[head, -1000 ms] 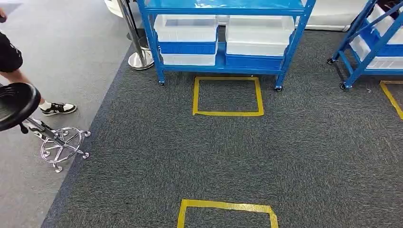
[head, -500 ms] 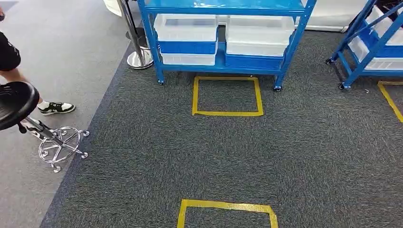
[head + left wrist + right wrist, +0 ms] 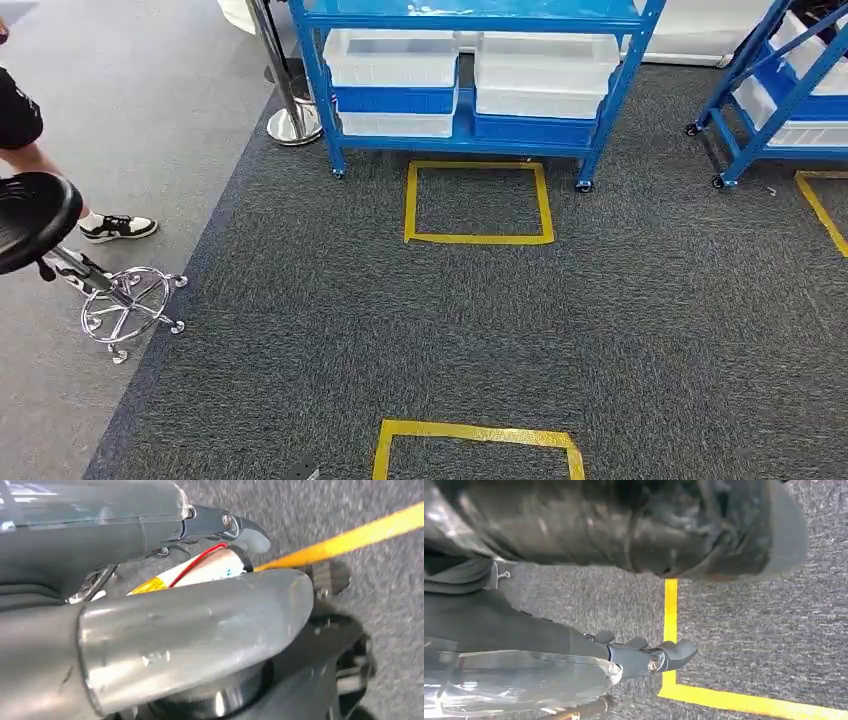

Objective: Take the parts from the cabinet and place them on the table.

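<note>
Since the head view looks down at grey carpet, start there: a blue cabinet on wheels stands at the far edge, well apart from the robot. Its low shelf carries stacked bins, white and blue, two stacks side by side. I can't make out any parts inside them from here, the top ones just look pale and see-through. A yellow tape square sits on the carpet right in front of the cabinet, and a second tape square lies near the bottom edge. Another blue rack with bins is off to the right. On the left there's a black stool with a chrome base, and a person's leg and sneaker just behind it on the lighter floor.

In the left wrist view, the left hand is close up over carpet and a yellow tape line. Fingers have a white cylindrical part with a black end and a red wire between them.

In the right wrist view, the right hand hangs over carpet beside a corner of yellow tape. Fingers are spread a bit, holding nothing.
</note>
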{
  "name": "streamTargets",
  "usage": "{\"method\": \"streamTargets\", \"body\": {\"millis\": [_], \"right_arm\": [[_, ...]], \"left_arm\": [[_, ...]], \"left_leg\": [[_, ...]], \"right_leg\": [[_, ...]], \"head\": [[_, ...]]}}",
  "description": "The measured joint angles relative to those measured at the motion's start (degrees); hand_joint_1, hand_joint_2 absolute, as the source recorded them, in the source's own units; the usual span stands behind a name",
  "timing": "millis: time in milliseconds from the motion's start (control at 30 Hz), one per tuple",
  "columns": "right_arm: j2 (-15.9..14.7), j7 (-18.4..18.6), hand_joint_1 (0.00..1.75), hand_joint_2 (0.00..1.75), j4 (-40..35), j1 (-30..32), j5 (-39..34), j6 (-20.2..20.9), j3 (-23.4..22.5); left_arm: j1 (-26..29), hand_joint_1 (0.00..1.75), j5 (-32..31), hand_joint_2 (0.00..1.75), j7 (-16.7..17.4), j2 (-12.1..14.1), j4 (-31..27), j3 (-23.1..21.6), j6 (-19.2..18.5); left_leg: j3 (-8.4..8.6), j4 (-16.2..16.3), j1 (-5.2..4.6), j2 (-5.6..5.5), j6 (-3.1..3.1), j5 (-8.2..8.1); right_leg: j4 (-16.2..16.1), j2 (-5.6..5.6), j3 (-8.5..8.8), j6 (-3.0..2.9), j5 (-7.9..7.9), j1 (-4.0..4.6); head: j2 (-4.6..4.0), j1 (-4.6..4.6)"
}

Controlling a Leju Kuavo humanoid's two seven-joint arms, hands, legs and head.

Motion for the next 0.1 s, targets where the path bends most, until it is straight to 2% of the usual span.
{"method": "streamTargets", "body": {"millis": [100], "right_arm": [[0.0,-0.1,0.00,0.00,-0.3,0.6,-2.3,-0.2,1.3]], "left_arm": [[0.5,0.00,-3.8,0.00,0.0,0.0,-1.0,4.0,-0.2]], "left_leg": [[-0.10,0.6,-0.09,0.03,0.75,-0.38]], "right_leg": [[-0.2,0.14,-0.07,0.51,-0.02,-0.20]], "head": [[0.00,0.00]]}}
